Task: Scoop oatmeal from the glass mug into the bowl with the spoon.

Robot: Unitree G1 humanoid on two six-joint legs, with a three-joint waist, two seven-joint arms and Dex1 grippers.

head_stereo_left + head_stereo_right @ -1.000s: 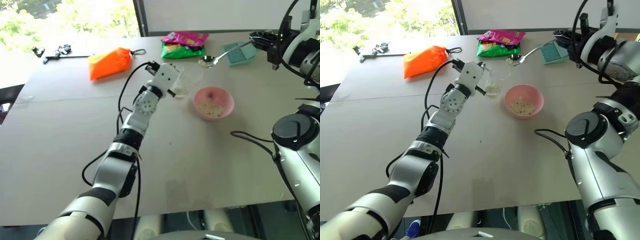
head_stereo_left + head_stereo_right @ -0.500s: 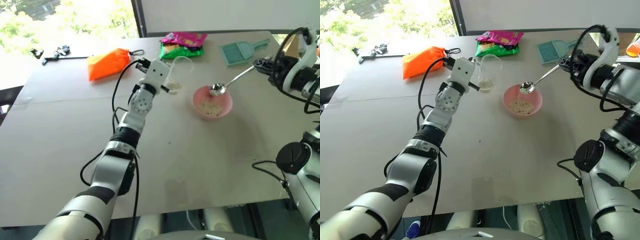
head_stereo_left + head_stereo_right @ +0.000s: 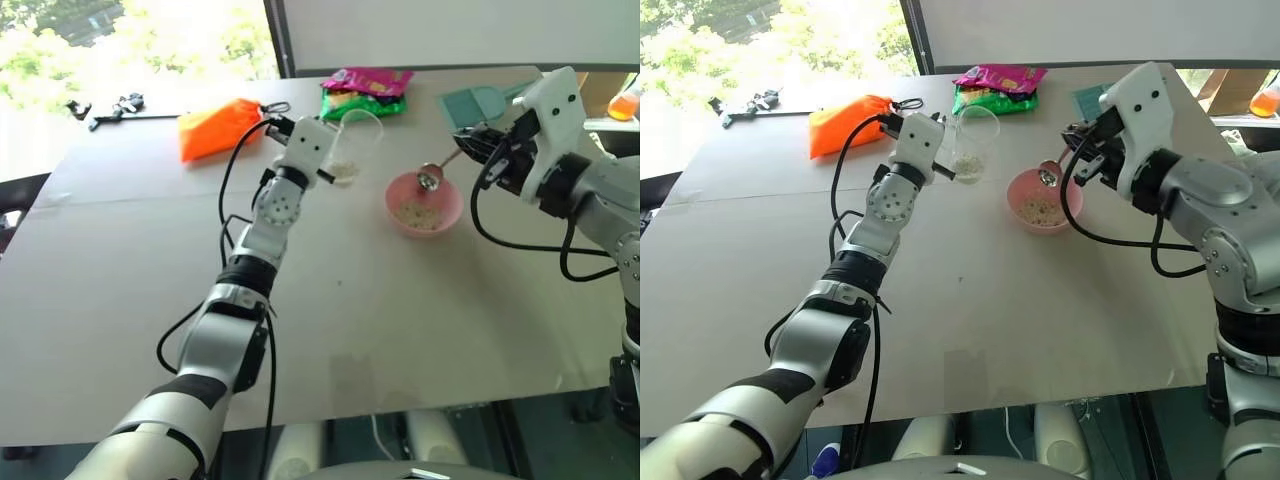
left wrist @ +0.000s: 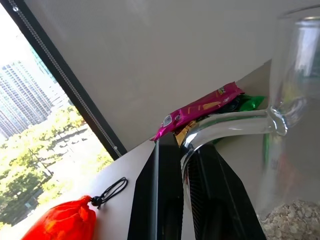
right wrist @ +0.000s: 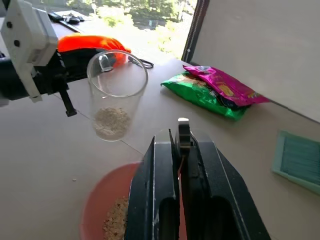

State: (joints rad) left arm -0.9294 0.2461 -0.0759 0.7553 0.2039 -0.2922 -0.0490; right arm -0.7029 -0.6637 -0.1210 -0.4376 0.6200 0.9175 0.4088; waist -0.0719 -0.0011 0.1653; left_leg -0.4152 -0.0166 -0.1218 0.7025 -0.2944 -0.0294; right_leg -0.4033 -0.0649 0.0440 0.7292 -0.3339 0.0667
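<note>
Holding the spoon (image 3: 1052, 172) over the bowl (image 3: 1044, 205) — right gripper (image 3: 1076, 155) clenched on its handle.
Left gripper (image 3: 945, 150) grips the glass mug (image 3: 973, 143) by its handle, raised beside the bowl — oatmeal (image 5: 112, 121) in both.

I see my table (image 3: 120, 290) carrying the bowl (image 3: 424, 206), an orange pouch (image 3: 215, 127), snack packets (image 3: 365, 92) and a teal scoop (image 3: 478, 102) far right.

Glass mug (image 3: 974, 143) left of bowl (image 3: 1044, 201); spoon (image 3: 1051, 172) over bowl
</note>
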